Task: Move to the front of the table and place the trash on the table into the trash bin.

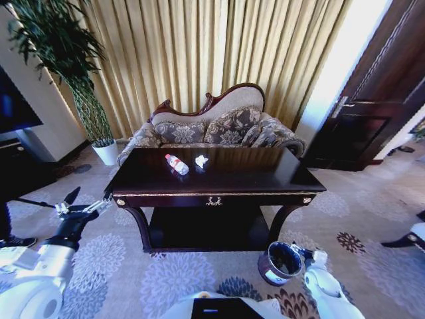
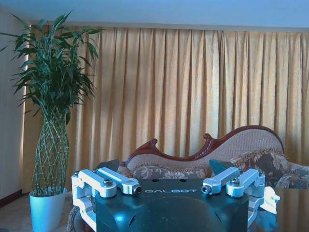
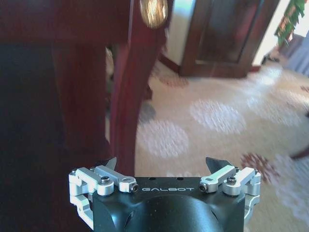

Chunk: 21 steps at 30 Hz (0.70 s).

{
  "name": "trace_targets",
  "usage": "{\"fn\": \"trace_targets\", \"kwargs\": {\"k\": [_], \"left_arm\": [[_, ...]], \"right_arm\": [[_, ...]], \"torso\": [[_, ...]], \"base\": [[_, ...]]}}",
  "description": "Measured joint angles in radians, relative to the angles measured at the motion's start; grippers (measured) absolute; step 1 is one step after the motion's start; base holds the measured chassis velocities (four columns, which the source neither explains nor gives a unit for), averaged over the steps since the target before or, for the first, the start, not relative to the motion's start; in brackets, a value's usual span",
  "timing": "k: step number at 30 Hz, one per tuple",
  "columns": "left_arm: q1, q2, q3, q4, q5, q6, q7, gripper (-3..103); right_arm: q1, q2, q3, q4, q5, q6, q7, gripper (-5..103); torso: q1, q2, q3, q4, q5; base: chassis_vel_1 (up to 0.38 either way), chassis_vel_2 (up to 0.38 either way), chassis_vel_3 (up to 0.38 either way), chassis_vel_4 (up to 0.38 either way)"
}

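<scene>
Two sets of fingers spread wide, empty: left gripper [image 1: 85,203] level with the worktop [image 1: 265,178] edge, bottle [image 1: 176,164] and paper wad [image 1: 201,161] well beyond; right gripper [image 1: 302,252] beside the trash bin [image 1: 280,263], which a careless swing could topple.

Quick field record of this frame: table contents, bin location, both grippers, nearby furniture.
table: dark, glossy, straight ahead
on table: bottle lying down, paper wad beside it, apart
trash bin: on carpet by the table's front right leg
left gripper: open, empty, off the table's left front corner
right gripper: open, empty, low by the table leg
behind table: sofa, plant pot
</scene>
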Motion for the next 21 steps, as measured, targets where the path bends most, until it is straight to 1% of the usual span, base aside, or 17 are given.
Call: {"fn": "trace_targets", "kwargs": {"k": [1,4,5,7,8,10,11,12,14,15,16,17,20,21], "left_arm": [[0.000,0.000,0.000,0.000,0.000,0.000,0.000,100],[-0.001,0.001,0.000,0.000,0.000,0.000,0.000,100],[-0.001,0.001,0.000,0.000,0.000,0.000,0.000,100],[-0.001,0.002,0.001,0.000,0.000,0.000,0.000,100],[-0.001,0.002,0.001,0.000,0.000,0.000,0.000,100],[-0.001,0.003,0.002,0.000,0.000,0.000,0.000,100],[-0.002,0.003,0.003,0.000,0.000,0.000,0.000,100],[-0.002,0.003,0.003,0.000,0.000,0.000,0.000,100],[-0.002,0.003,0.003,0.000,0.001,0.000,0.000,100],[-0.001,0.002,0.003,0.000,0.001,0.000,0.000,100],[-0.001,0.002,0.003,0.000,0.001,0.000,0.000,100],[-0.001,0.001,0.001,0.000,0.001,-0.001,0.000,100],[0.000,-0.004,-0.004,0.000,0.001,-0.003,-0.001,100],[0.000,-0.004,-0.004,0.000,0.001,-0.003,-0.001,100]], "right_arm": [[-0.006,0.000,0.009,0.022,0.000,-0.005,-0.008,100],[-0.057,0.001,0.053,0.159,0.024,-0.013,-0.052,100],[-0.057,0.001,0.053,0.159,0.024,-0.013,-0.052,100],[-0.105,0.006,0.081,0.289,0.058,-0.015,-0.069,100],[-0.105,0.006,0.081,0.289,0.058,-0.015,-0.069,100],[-0.135,0.013,0.094,0.394,0.074,-0.019,-0.077,100],[-0.159,0.021,0.098,0.480,0.079,-0.022,-0.080,100],[-0.159,0.021,0.098,0.480,0.079,-0.022,-0.080,100],[-0.179,0.032,0.097,0.566,0.080,-0.027,-0.081,100],[-0.194,0.044,0.087,0.656,0.079,-0.039,-0.081,100],[-0.194,0.044,0.087,0.656,0.079,-0.039,-0.081,100],[-0.198,0.049,0.080,0.696,0.075,-0.045,-0.081,100],[-0.202,0.064,0.047,0.869,0.058,-0.093,-0.081,100],[-0.202,0.064,0.047,0.869,0.058,-0.093,-0.081,100]], "torso": [[0.000,0.000,0.000,0.0000,-0.0001],[0.000,0.000,0.000,-0.0003,-0.0002],[0.000,0.000,0.000,-0.0003,-0.0002],[0.000,0.000,0.000,-0.0002,-0.0002],[0.000,0.000,0.000,-0.0002,-0.0002],[0.000,0.000,0.000,-0.0002,-0.0002],[0.000,0.000,0.000,-0.0002,-0.0004],[0.000,0.000,0.000,-0.0002,-0.0004],[0.000,0.000,0.000,-0.0002,-0.0002],[0.000,0.000,0.000,-0.0002,-0.0005],[0.000,0.000,0.000,-0.0002,-0.0005],[0.000,0.000,0.000,-0.0003,-0.0002],[0.000,0.000,0.000,0.0000,-0.0004],[0.000,0.000,0.000,0.0000,-0.0004]], "base": [[0.000,0.000,0.000,0.000],[0.000,0.000,0.000,0.000],[0.000,0.000,0.000,0.000],[0.000,0.000,0.000,0.000],[0.000,0.000,0.000,0.000],[0.000,0.000,0.000,0.000],[0.000,0.000,0.000,0.000],[0.000,0.000,0.000,0.000],[0.000,0.000,0.000,0.000],[0.000,0.000,0.000,0.000],[0.000,0.000,0.000,0.000],[0.000,0.000,0.000,0.000],[0.000,0.000,0.000,0.000],[0.000,0.000,0.000,0.000]]}}
